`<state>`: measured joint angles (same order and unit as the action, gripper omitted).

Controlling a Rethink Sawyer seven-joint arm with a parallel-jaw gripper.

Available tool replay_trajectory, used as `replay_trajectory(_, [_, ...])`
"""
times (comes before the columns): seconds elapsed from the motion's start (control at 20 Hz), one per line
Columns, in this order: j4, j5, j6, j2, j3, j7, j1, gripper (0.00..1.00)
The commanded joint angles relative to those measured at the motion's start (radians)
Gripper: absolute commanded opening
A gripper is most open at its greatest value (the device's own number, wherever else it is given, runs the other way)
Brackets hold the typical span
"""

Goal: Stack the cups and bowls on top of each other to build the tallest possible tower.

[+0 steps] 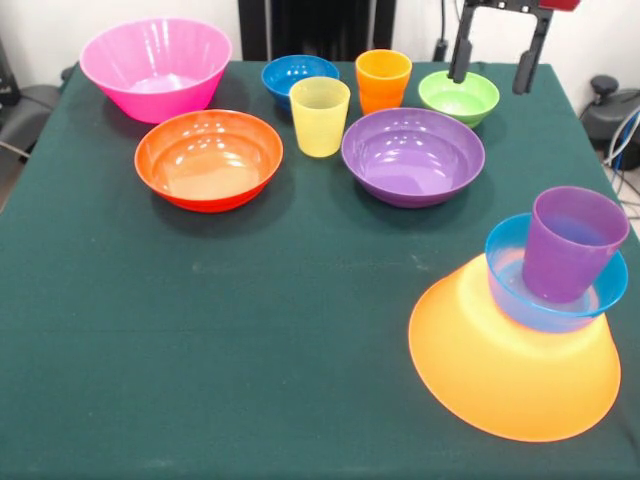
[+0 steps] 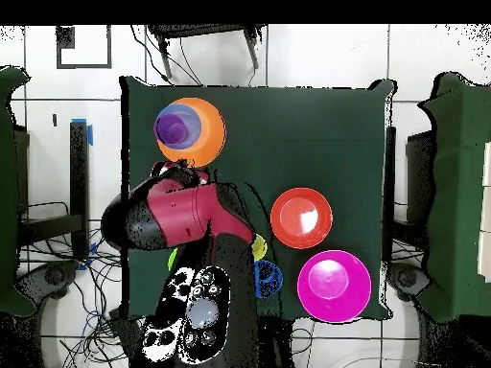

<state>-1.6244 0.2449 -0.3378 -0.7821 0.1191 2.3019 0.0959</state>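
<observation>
Front and overhead views of the stacking table. My gripper (image 1: 497,68) hangs with its fingers spread wide and empty, high above the table, between the tower and the far pieces. The tower (image 1: 545,320) stands at the near corner: the yellow-orange bowl (image 1: 510,375), mouth down, carries the light blue bowl (image 1: 535,295) upright on its base, and the purple cup (image 1: 572,243) sits inside that, leaning slightly. The loose pieces lie in a far group: pink bowl (image 1: 156,68), orange-red bowl (image 1: 209,158), purple bowl (image 1: 413,155), dark blue bowl (image 1: 298,77), yellow cup (image 1: 319,116) and orange cup (image 1: 383,80). All look like thin, glossy, translucent plastic, so I judge them light, fairly stiff and slippery; a hard squeeze could flex a wall or let it slide. The cups seem best pinched across the rim, one finger inside; the bowls by one wall near the lip. The leaning purple cup may topple if nudged.
</observation>
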Motion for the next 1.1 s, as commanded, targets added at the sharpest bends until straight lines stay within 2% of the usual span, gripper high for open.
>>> replay_trajectory(0.05, [-0.095, 0.085, 0.023, -0.041, -0.136, -0.114, -0.096, 1.00])
replay_trajectory(0.25, [-0.218, 0.096, 0.095, -0.022, -0.170, -0.064, -0.132, 1.00])
replay_trajectory(0.45, [-0.258, 0.134, 0.138, 0.015, -0.090, -0.003, -0.074, 1.00])
replay_trajectory(0.65, [-0.298, 0.143, 0.228, 0.063, -0.024, 0.067, -0.020, 1.00])
replay_trajectory(0.85, [-0.347, 0.112, 0.270, 0.095, -0.014, 0.104, -0.003, 1.00])
replay_trajectory(1.1, [-0.400, 0.054, 0.320, 0.127, 0.025, 0.155, 0.053, 1.00])
